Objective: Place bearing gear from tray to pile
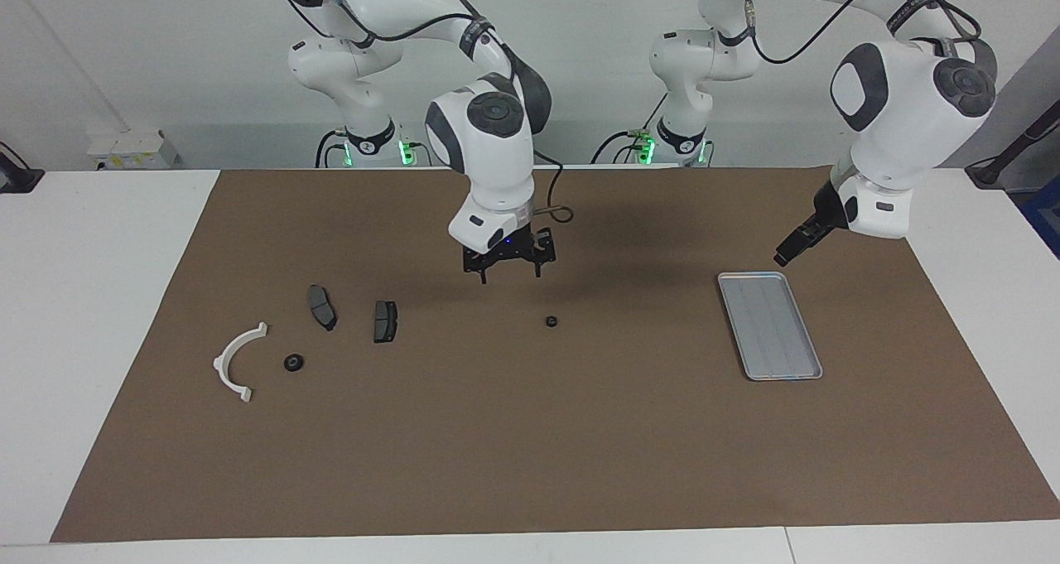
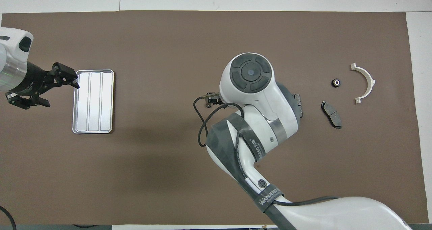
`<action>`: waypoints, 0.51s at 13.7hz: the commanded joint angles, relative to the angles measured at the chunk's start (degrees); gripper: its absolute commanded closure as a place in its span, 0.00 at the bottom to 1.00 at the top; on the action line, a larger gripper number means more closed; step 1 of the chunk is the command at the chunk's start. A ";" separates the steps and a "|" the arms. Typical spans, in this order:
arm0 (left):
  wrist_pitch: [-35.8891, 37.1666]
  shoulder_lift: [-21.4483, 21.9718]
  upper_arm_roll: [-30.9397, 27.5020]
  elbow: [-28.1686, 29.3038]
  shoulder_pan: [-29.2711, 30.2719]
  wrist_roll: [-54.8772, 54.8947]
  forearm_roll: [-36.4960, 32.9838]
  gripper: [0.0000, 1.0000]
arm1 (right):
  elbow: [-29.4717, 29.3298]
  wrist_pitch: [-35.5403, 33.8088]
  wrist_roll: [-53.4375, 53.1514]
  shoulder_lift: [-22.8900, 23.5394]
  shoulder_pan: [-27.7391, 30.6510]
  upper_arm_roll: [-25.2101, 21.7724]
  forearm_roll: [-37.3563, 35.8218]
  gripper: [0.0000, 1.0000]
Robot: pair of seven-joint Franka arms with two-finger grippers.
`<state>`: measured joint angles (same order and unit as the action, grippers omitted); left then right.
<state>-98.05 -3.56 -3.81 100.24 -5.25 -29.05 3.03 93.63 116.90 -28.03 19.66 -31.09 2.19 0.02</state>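
Note:
The silver tray (image 1: pixel 770 325) (image 2: pixel 93 101) lies bare toward the left arm's end of the mat. One small black bearing gear (image 1: pixel 551 321) sits alone mid-mat; the right arm partly hides it in the overhead view. Another bearing gear (image 1: pixel 293 363) (image 2: pixel 336 83) rests in the pile, beside the white half-ring bracket (image 1: pixel 238 361) (image 2: pixel 363 83) and two dark plates (image 1: pixel 321 307) (image 1: pixel 385 321). My right gripper (image 1: pixel 509 276) hangs open and empty over the mat close to the mid-mat gear, not touching it. Raised beside the tray, my left gripper (image 1: pixel 785 256) (image 2: pixel 62 95) is open and empty.
A brown mat (image 1: pixel 530 448) covers most of the white table. In the overhead view the right arm's wrist covers the mat's middle and part of one dark plate (image 2: pixel 297 105); the second plate (image 2: pixel 331 114) shows fully.

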 commanded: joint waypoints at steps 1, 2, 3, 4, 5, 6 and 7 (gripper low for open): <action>-0.56 6.19 0.73 6.99 0.59 2.85 -0.75 0.00 | 0.06 3.94 -2.12 2.57 -1.25 0.09 -0.20 0.00; -0.56 6.20 1.25 6.99 2.25 3.64 -0.75 0.00 | -0.02 5.52 -2.38 3.53 -2.13 0.01 -0.11 0.00; -0.65 6.11 1.78 6.90 3.22 4.35 -0.75 0.00 | -0.11 6.75 -2.65 4.50 -2.22 0.09 -0.11 0.00; -1.00 6.11 2.05 6.90 3.49 5.14 -0.75 0.00 | -0.20 7.98 -2.73 5.55 -2.48 0.09 -0.11 0.00; -2.22 5.93 2.05 6.64 4.37 6.36 -0.75 0.00 | -0.20 9.38 -2.91 6.52 -2.57 0.09 -0.11 0.00; -3.45 5.76 2.05 6.73 4.55 7.51 -0.66 0.00 | -0.20 10.36 -3.00 7.40 -2.57 0.09 -0.28 0.00; -4.33 5.76 2.05 6.81 4.64 8.13 -0.66 0.00 | -0.20 11.50 -2.91 8.10 -2.49 0.09 -0.37 0.00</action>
<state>-99.76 1.23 -2.74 105.39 -1.87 -22.94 3.03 93.77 126.43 -29.86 26.39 -33.65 2.23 0.02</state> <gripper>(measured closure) 0.000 0.000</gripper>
